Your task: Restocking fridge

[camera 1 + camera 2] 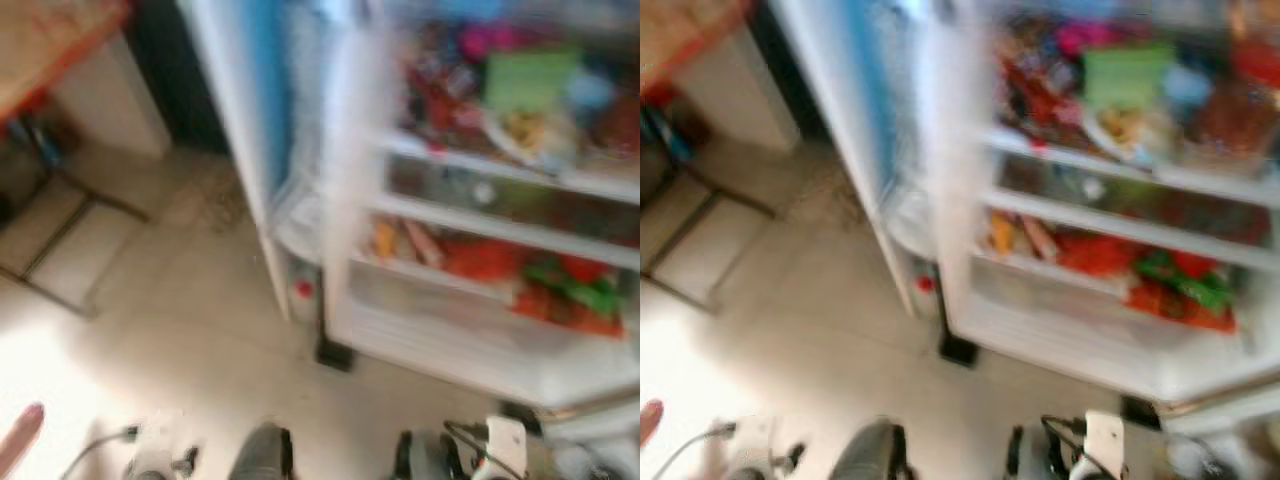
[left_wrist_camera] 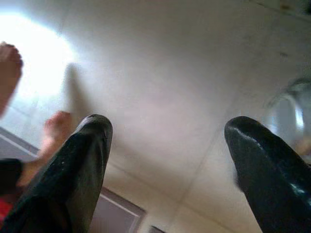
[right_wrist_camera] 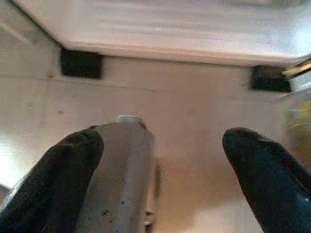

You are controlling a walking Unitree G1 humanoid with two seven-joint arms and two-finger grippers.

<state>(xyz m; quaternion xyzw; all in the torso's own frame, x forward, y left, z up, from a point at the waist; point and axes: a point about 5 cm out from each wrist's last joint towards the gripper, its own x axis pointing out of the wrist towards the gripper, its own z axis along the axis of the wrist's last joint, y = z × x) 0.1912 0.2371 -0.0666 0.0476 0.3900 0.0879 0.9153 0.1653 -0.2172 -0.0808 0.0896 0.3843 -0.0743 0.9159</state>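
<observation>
Fridge (image 1: 480, 250): we see it standing open ahead of us, blurred, its shelves crowded with colourful food.
Door (image 1: 245, 130): swung out to our right.
Left claw (image 2: 167, 160): fingers spread, empty, hanging over the pale floor (image 2: 160, 82); a person's bare foot (image 2: 56, 133) lies nearby.
Right claw (image 3: 163, 167): fingers spread, empty, low by the fridge base.

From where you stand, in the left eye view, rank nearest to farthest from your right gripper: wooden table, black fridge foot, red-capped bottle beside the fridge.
From the right gripper:
1. black fridge foot, on the floor just ahead.
2. red-capped bottle, low in the gap beside the fridge.
3. wooden table, far left.
</observation>
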